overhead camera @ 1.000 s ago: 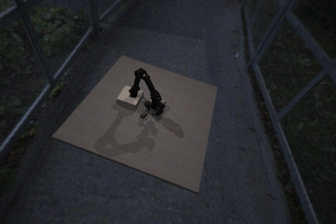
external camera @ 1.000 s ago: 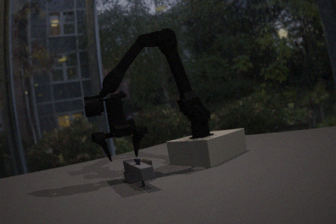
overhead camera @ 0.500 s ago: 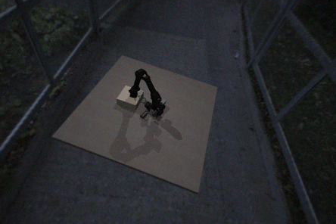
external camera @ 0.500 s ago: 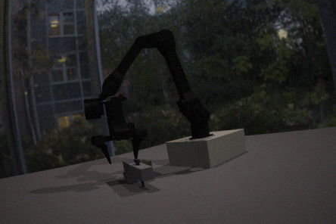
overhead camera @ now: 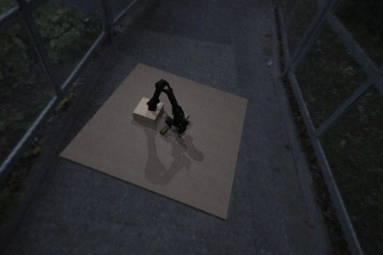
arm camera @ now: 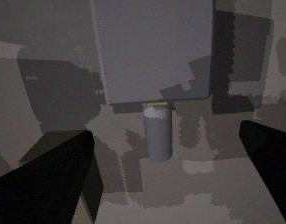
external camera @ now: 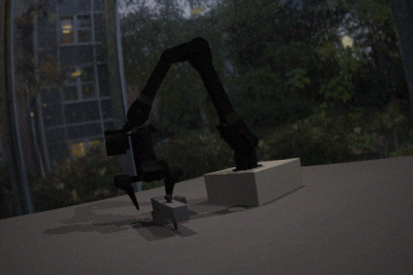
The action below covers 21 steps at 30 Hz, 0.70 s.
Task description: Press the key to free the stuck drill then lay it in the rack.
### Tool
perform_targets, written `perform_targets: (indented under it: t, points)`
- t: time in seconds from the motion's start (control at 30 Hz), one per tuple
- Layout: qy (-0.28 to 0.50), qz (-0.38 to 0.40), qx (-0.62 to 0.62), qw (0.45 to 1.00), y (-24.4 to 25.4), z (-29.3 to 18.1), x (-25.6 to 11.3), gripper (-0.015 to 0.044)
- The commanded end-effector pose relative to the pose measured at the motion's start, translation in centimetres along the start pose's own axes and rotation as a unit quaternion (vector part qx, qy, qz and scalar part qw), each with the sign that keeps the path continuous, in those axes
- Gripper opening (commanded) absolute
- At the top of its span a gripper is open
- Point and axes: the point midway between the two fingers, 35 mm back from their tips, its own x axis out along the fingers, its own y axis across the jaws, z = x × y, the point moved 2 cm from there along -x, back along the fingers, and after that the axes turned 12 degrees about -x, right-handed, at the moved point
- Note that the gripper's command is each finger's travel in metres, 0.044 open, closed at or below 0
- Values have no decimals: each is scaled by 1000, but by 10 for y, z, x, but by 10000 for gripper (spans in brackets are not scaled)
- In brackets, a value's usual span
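Observation:
A grey block (external camera: 163, 213) (arm camera: 154, 55) stands on the board. In the wrist view a smooth grey cylinder, the drill (arm camera: 158, 142), sticks out of its near end, with a thin yellow strip at the base. My gripper (external camera: 153, 202) (arm camera: 166, 132) is open and empty, low over the board, one finger on each side of the drill and clear of it. An olive block, seemingly the rack (overhead camera: 163, 131) (arm camera: 46, 145), sits beside the drill, partly behind the left finger in the wrist view. The key is not in the wrist view and cannot be made out for certain elsewhere.
The arm's base stands on a pale box (overhead camera: 147, 115) (external camera: 279, 180) on the brown board (overhead camera: 207, 183) (external camera: 298, 234). The rack is close to the left finger in the wrist view. Dark shadows lie around the grey block.

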Motion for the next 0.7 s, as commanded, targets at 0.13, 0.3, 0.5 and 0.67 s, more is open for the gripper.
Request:
perform_targets:
  t: [0.13,0.3,0.5,0.67]
  points:
    - [-1,6,1,1000,4,5,14,440]
    - [-1,6,1,1000,4,7,20,440]
    - [-1,2,-1,1000,1,6,18,387]
    - [-1,2,-1,1000,1,6,18,256]
